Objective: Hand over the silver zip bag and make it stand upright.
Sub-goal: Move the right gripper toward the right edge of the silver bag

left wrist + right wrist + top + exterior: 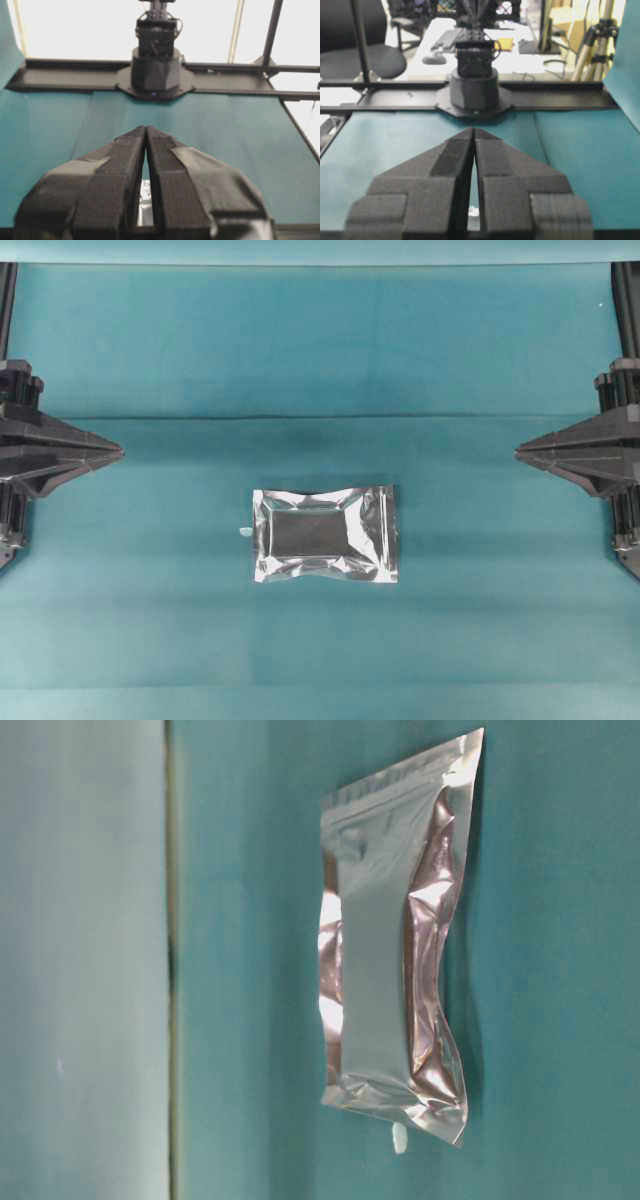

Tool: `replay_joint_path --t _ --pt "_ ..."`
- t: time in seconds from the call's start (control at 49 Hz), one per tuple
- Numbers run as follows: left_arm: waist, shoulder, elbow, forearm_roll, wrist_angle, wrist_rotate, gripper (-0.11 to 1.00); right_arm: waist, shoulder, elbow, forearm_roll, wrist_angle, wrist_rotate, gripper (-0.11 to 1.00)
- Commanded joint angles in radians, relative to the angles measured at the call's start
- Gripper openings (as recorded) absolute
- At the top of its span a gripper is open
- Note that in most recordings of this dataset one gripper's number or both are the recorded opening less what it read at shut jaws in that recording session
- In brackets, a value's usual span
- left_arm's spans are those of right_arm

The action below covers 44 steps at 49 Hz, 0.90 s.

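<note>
bag (325,535) flat on teal cloth (300,360), between both claws, well apart from each | left claw (118,452) tips together, holds nothing, points toward the middle | right claw (520,452) tips together, holds nothing, faces the left one | white speck (245,531) just beside bag edge nearer left claw

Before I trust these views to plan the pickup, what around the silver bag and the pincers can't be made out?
- silver zip bag: both wrist views show only a sliver, hidden behind the closed fingers.
- left pincer and right pincer: the arms are cut off by the overhead edges.
- small white speck beside the bag: too small to identify.
- Bag's underside: hidden, it lies flat on the teal cloth.
</note>
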<state>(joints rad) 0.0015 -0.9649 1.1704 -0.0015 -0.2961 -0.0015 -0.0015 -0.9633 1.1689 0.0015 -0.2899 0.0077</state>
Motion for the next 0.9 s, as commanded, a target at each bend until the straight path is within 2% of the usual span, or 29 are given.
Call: replay_joint_path --t 0.0,0.061,0.143,0.306,0.449,0.551,0.694,0.797,0.878 --pt "-0.008 0.067 -0.058 0.020 -0.008 -0.012 0.14 0.012 0.014 -0.014 0.012 -0.008 0.025 0.15" --pt "-0.011 0.120 -0.087 0.020 -0.008 -0.011 0.09 0.014 0.040 -0.025 0.112 0.003 0.060 0.11" --pt "-0.023 0.186 -0.121 0.020 -0.008 -0.011 0.01 0.014 0.081 -0.037 0.207 0.031 0.135 0.03" --pt "-0.049 0.284 -0.167 0.021 -0.011 -0.012 0.01 0.014 0.181 -0.043 0.310 0.130 0.270 -0.02" --pt "-0.052 0.313 -0.179 0.020 -0.011 -0.012 0.01 0.006 0.287 -0.040 0.350 0.196 0.390 -0.02" --pt "-0.052 0.311 -0.181 0.020 -0.009 -0.011 0.01 0.006 0.379 -0.041 0.351 0.210 0.489 -0.01" --pt "-0.052 0.305 -0.184 0.020 -0.011 -0.011 0.01 0.012 0.488 -0.051 0.351 0.190 0.592 0.05" --pt "-0.052 0.305 -0.189 0.020 -0.008 -0.011 0.01 0.015 0.558 -0.067 0.353 0.161 0.641 0.16" --pt "-0.052 0.308 -0.189 0.021 -0.005 -0.011 0.01 0.017 0.612 -0.083 0.351 0.146 0.672 0.34"
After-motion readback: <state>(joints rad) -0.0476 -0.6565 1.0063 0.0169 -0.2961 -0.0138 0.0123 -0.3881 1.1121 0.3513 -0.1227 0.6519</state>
